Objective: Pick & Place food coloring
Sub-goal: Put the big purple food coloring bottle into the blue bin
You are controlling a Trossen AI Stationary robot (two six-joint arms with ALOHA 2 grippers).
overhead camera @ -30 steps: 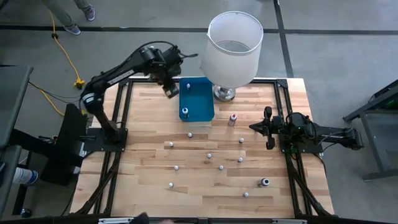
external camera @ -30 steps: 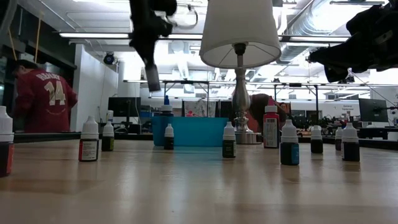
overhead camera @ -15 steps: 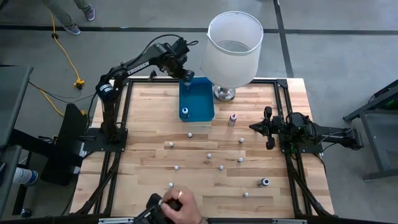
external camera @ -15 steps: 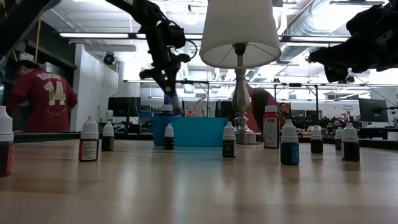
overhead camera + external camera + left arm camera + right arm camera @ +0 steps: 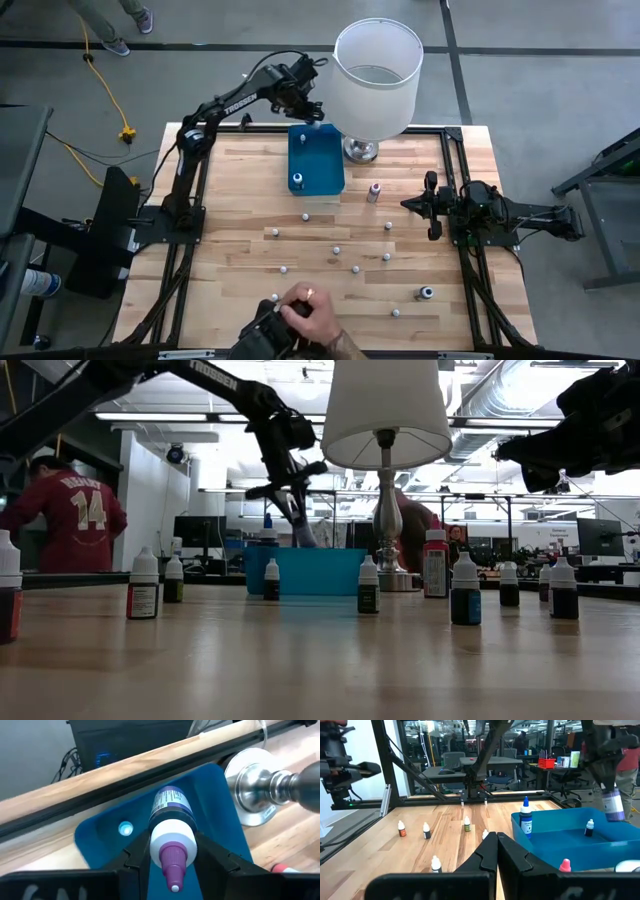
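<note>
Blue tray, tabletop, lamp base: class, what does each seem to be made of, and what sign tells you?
Blue tray: probably plastic, smooth and evenly coloured, with rounded moulded walls.
Tabletop: wood, butcher-block style, with visible strips and grain under a light sheen.
Lamp base: metal, seemingly polished, with bright mirror-like reflections on its curves.

Robotics lab: framed wooden table (image 5: 240, 215), exposed ducts (image 5: 500, 400), monitors (image 5: 600, 537), office chairs (image 5: 451, 760).
</note>
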